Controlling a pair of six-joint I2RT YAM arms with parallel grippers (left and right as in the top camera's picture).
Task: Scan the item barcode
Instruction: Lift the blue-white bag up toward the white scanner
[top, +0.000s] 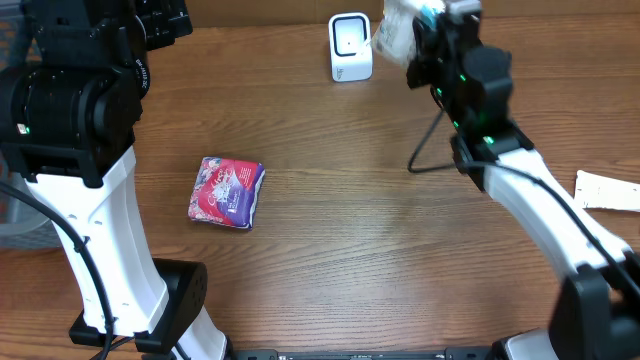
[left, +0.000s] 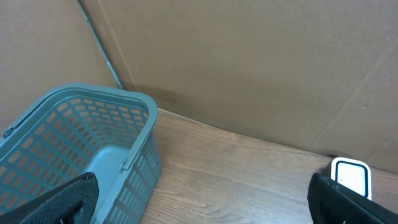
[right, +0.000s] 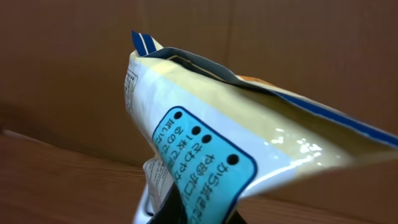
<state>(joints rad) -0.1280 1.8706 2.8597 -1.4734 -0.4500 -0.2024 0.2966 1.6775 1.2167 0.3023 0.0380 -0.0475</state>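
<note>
Wooden desk (top: 380, 250): your right pincer (top: 428, 35) clamps a white packet (top: 398, 35) beside the scanner (top: 350, 47) at 12 o'clock; pink pack (top: 227, 192) at 9 o'clock; left pincer (left: 202, 208) wide, by a basket (left: 81, 137).

The bench (top: 330, 230) is brown wood-grain, smooth with a faint sheen; the scanner (top: 350, 47) is white plastic, glossy on its face; the packet (right: 249, 143) is thin plastic film, shiny and creased, with a pale blue printed panel; the pouch (top: 227, 193) is glossy pink and purple wrap, lightly crinkled; the basket (left: 140, 155) is teal plastic lattice, matt; the wall (left: 249, 62) behind it is plain brown cardboard, matt and creased; the sheet (top: 608, 190) looks like white paper.
</note>
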